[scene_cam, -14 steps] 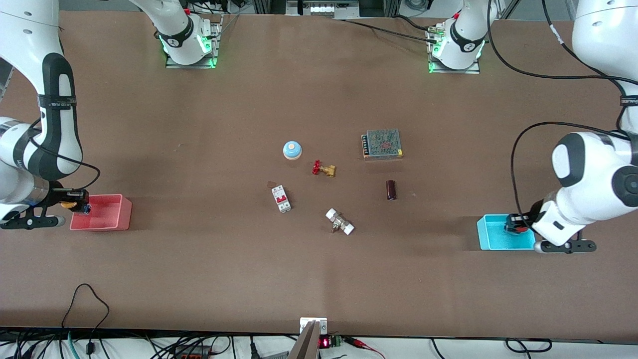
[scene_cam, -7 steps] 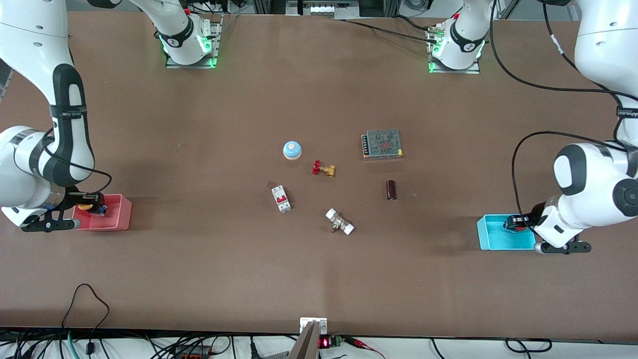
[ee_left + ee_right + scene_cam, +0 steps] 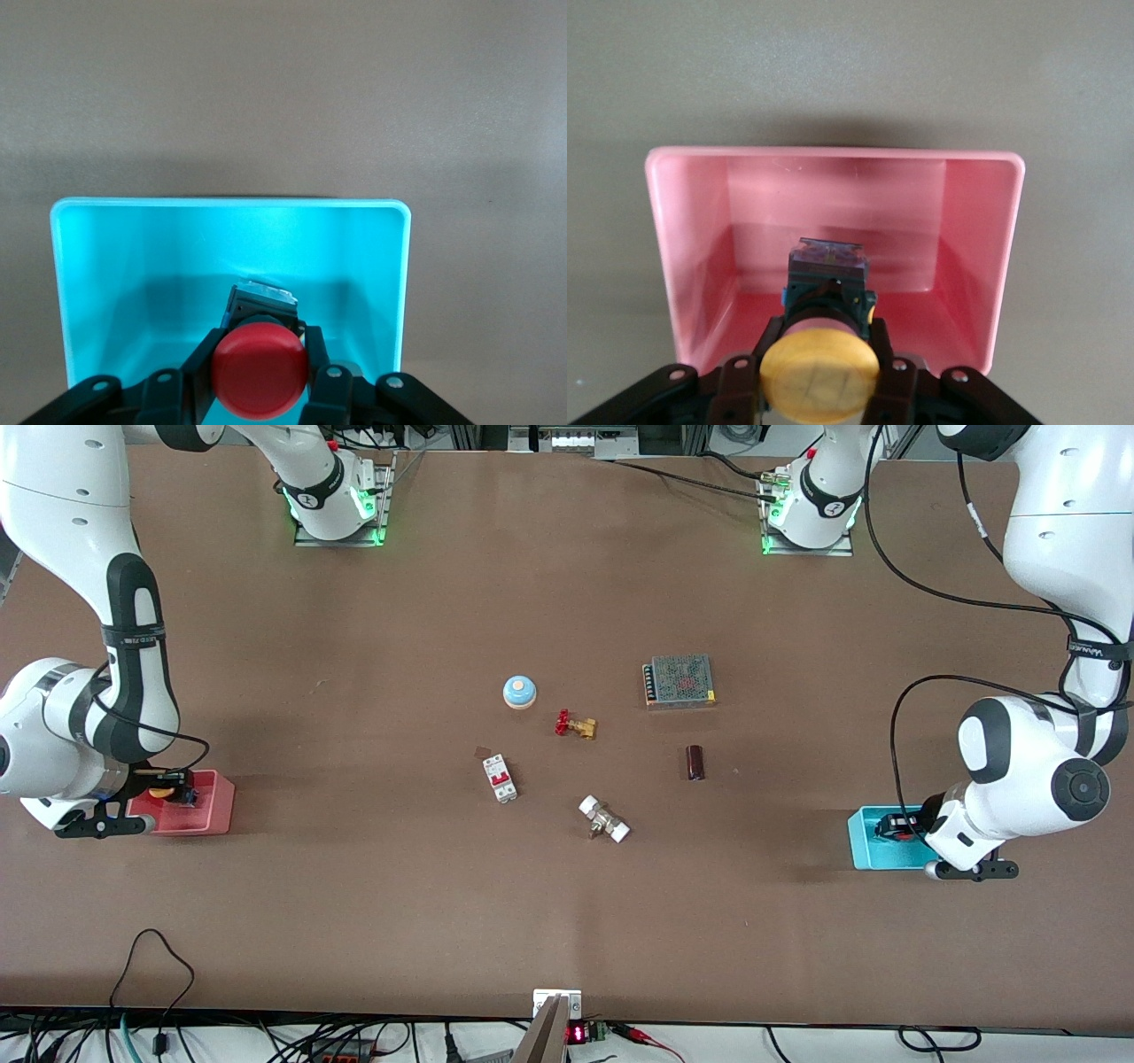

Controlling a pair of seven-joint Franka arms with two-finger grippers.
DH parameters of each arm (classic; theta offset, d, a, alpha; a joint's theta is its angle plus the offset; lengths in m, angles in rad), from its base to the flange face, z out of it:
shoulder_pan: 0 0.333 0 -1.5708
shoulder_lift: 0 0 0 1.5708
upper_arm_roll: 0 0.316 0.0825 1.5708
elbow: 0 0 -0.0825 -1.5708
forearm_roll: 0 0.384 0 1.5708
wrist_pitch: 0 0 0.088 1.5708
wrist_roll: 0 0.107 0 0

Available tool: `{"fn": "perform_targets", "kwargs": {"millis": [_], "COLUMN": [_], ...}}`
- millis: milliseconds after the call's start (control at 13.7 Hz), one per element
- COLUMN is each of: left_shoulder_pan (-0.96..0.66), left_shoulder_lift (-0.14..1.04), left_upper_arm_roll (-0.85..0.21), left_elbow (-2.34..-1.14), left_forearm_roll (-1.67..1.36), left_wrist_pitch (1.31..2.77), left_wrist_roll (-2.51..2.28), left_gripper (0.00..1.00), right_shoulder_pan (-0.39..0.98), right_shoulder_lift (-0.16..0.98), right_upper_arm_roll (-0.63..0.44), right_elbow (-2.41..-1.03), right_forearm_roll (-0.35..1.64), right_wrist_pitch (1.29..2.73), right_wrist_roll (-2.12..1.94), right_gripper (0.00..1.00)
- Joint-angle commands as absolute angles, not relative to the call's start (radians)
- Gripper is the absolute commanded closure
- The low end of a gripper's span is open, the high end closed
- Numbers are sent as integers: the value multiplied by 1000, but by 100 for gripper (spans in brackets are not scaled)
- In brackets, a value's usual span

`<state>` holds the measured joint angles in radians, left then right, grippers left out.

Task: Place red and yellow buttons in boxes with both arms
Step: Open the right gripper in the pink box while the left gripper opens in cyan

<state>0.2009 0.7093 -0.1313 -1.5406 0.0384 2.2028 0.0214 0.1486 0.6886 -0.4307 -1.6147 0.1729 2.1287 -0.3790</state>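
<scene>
My left gripper point(image 3: 895, 825) is shut on the red button point(image 3: 260, 369), holding it inside the cyan box point(image 3: 864, 841) at the left arm's end of the table; the box's walls show around it in the left wrist view point(image 3: 133, 257). The red cap also shows in the front view point(image 3: 902, 833). My right gripper point(image 3: 173, 790) is shut on the yellow button point(image 3: 819, 372), holding it inside the pink-red box point(image 3: 213, 810) at the right arm's end; the box surrounds it in the right wrist view point(image 3: 974, 239). The yellow cap shows in the front view point(image 3: 161, 792).
In the table's middle lie a blue dome with beige rim point(image 3: 520, 692), a red-handled brass valve point(image 3: 575, 725), a grey mesh-topped unit point(image 3: 679, 681), a dark cylinder point(image 3: 695, 763), a white and red breaker point(image 3: 500, 778) and a white-ended fitting point(image 3: 604, 819).
Both grippers moved down into their boxes with the buttons still held: the right in the pink-red box, the left in the cyan box.
</scene>
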Motion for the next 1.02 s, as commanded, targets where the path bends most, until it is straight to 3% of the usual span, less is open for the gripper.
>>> {"fn": "perform_targets", "kwargs": {"millis": [0,219,511,657,803,876,949], "left_shoulder_pan": [206,201,196,192,179,175,173], "left_shoulder_lift": [701,680,602,554,491,454,424], "left_upper_arm_roll": [-133,-138,-143,-144,-144,-144,-144], "left_elbow": [-1528,-1523,-1517,-1523,-1529,-1528,-1528], "left_forearm_roll": [25,25,31,29,31,31,31], "left_wrist_pitch": [2204,2206,2200,2192,2154,2119,2097], "left_wrist_roll": [41,26,18,17,11,11,11], "left_gripper": [26,11,9,7,4,3,3], "right_shoulder_pan": [138,137,126,124,124,124,124], "right_shoulder_lift": [709,719,742,747,747,747,746], "right_upper_arm_roll": [-416,-414,-410,-410,-410,-410,-410], "right_elbow": [-1609,-1606,-1598,-1597,-1598,-1598,-1598], "right_forearm_roll": [193,195,251,258,261,261,261], "right_wrist_pitch": [2177,2194,2200,2215,2226,2226,2224], "right_wrist_roll": [-414,-417,-448,-449,-449,-449,-451], "right_gripper": [74,74,70,58,34,11,0]}}
